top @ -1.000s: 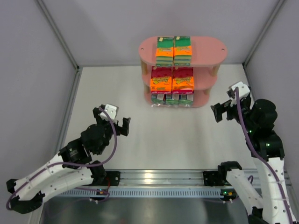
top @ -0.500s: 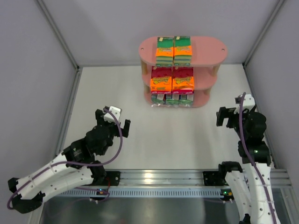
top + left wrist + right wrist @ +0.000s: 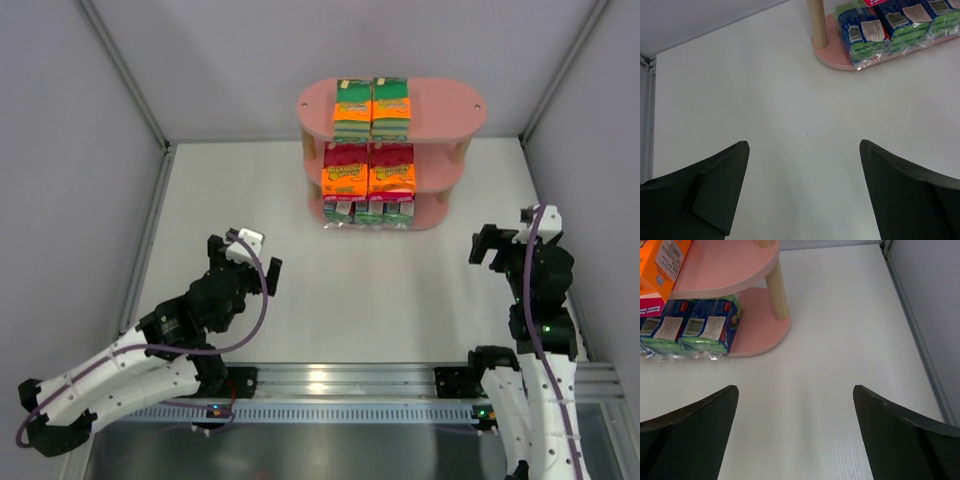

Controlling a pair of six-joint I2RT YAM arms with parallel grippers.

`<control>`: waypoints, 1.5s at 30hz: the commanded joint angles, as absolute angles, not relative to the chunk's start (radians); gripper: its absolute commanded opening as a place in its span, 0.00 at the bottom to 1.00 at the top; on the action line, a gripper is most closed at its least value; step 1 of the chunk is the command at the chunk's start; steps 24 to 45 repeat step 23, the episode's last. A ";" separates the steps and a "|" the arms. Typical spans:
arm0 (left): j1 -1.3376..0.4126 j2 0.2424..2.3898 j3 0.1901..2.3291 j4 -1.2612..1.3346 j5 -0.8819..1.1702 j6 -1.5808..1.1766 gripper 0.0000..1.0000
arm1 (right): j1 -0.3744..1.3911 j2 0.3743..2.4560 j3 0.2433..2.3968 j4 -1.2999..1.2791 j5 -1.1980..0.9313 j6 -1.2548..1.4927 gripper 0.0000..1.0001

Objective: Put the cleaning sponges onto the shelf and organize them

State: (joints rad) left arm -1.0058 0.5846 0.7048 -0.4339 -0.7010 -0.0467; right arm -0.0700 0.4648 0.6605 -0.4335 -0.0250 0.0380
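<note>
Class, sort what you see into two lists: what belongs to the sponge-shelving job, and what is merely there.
Job: pink shelf; green-and-orange packs, top board; orange-and-magenta packs, middle board; blue-and-green packs, bottom board; left tool and right tool, both open.
Merely there: white table; metal rail; grey walls.

The shelf (image 3: 826, 52) and its blue-and-green packs (image 3: 865, 32) ran off the top edge of the left wrist view. From above, the middle board (image 3: 435, 175) hid most of those packs, and all print was too small to read.
</note>
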 commanded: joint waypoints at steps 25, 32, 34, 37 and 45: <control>-1.002 0.572 0.699 -0.420 -0.675 -0.043 0.98 | -0.175 0.440 0.667 -0.370 -0.037 0.071 1.00; -1.002 0.572 0.699 -0.420 -0.675 -0.043 0.98 | -0.175 0.440 0.667 -0.370 -0.037 0.071 1.00; -1.002 0.572 0.699 -0.420 -0.675 -0.043 0.98 | -0.175 0.440 0.667 -0.370 -0.037 0.071 1.00; -1.002 0.572 0.699 -0.420 -0.675 -0.043 0.98 | -0.175 0.440 0.667 -0.370 -0.037 0.071 1.00; -1.002 0.572 0.699 -0.420 -0.675 -0.043 0.98 | -0.175 0.440 0.667 -0.370 -0.037 0.071 1.00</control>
